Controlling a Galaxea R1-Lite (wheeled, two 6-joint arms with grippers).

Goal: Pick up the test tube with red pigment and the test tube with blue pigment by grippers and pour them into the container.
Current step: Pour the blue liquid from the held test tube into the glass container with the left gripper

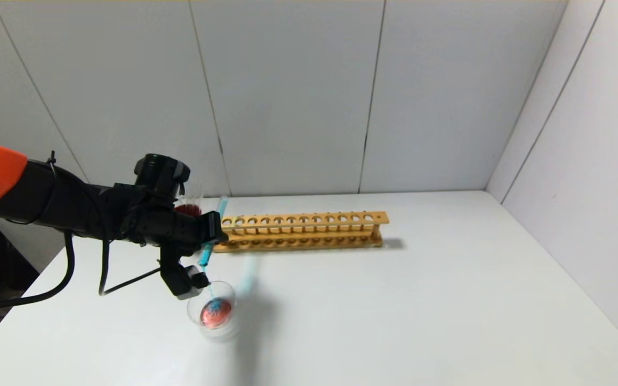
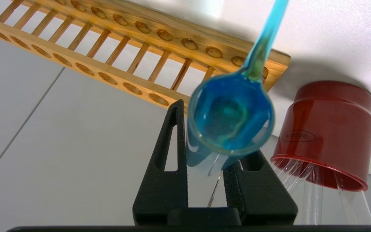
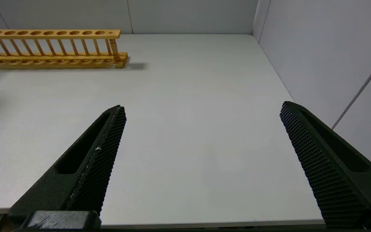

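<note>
The left claw [image 1: 201, 257] is clamped on the test tube with blue pigment [image 1: 210, 249], holding it tipped mouth-down over the container [image 1: 212, 311] so that the liquid can run out; a thin blue stream seems to fall from the mouth, though it is too fine to be sure. The container stands on the white surface [image 1: 395, 311] just in front of the wooden rack [image 1: 303, 231] and already holds an orange-red pool with a blue patch on it, so the red pour looks done. The dark red cup [image 2: 325, 135] stands behind the claw, beside the rack's end, with clear tubes in it. The right claw [image 3: 201, 154] hangs over bare surface, fingers wide apart, holding nothing.
</note>
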